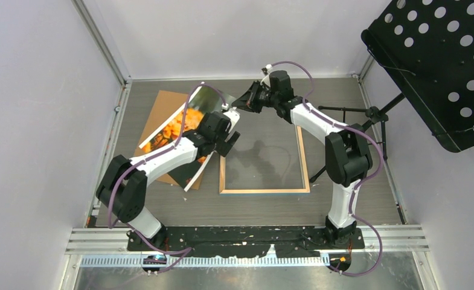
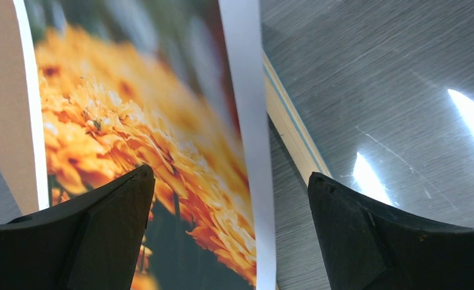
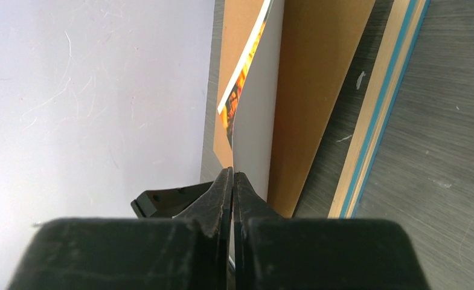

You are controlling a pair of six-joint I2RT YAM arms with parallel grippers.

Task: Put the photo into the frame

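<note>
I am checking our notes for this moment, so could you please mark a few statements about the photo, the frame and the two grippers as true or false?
1. The right gripper is shut on an edge of the photo. True.
2. The left gripper is clamped on the frame. False: its jaws stand open above the photo's white edge, next to the frame, and hold nothing.
3. The photo lies inside the frame. False: it is left of the frame, partly lifted, over the brown backing board.
4. The frame lies flat on the table with its light wood side up. True.
</note>
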